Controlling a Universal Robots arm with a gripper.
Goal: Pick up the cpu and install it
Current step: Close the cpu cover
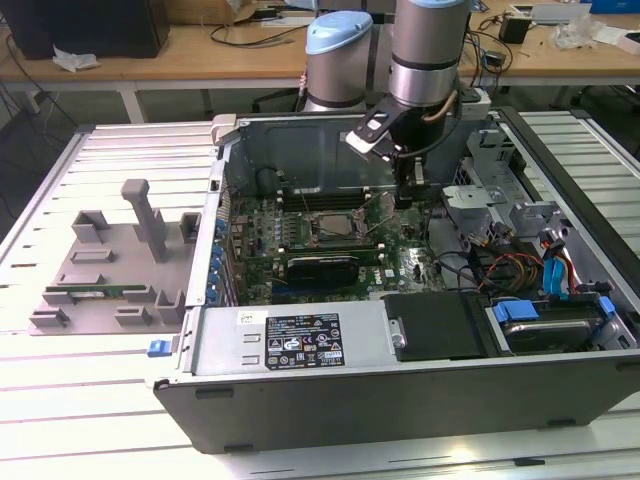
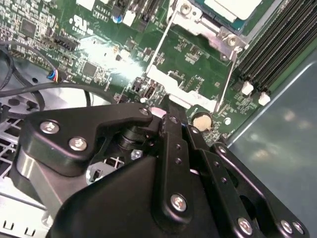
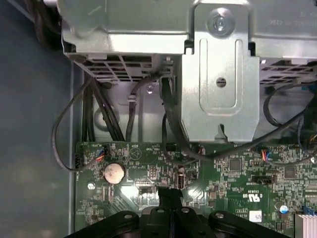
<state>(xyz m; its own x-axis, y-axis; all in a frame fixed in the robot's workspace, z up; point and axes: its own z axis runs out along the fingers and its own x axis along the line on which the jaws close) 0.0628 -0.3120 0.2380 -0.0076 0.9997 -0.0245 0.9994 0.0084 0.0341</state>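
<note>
The cpu (image 2: 233, 7) looks seated in its socket (image 2: 208, 30) — unclamped, I judge; my gripper (image 2: 171, 111) is closed, holding nothing.

The second wrist view cuts the cpu (image 2: 231, 6) off at its edge. The first wrist view crops the body of the gripper (image 3: 168, 194).

Work surface is a slatted aluminium table (image 1: 120, 150), pale grey. Behind it, a long wooden desk (image 1: 200, 62) on white legs (image 1: 131, 103), with dark floor (image 1: 25, 150) below and beside. On the desk: a dark box (image 1: 90, 25) at the exterior view's left, loose cables (image 1: 255, 28) mid-span, white clutter (image 1: 580, 35) at the exterior view's right. Lighting is even and diffuse, with no hard shadows and soft glare on the table's front slats.
</note>
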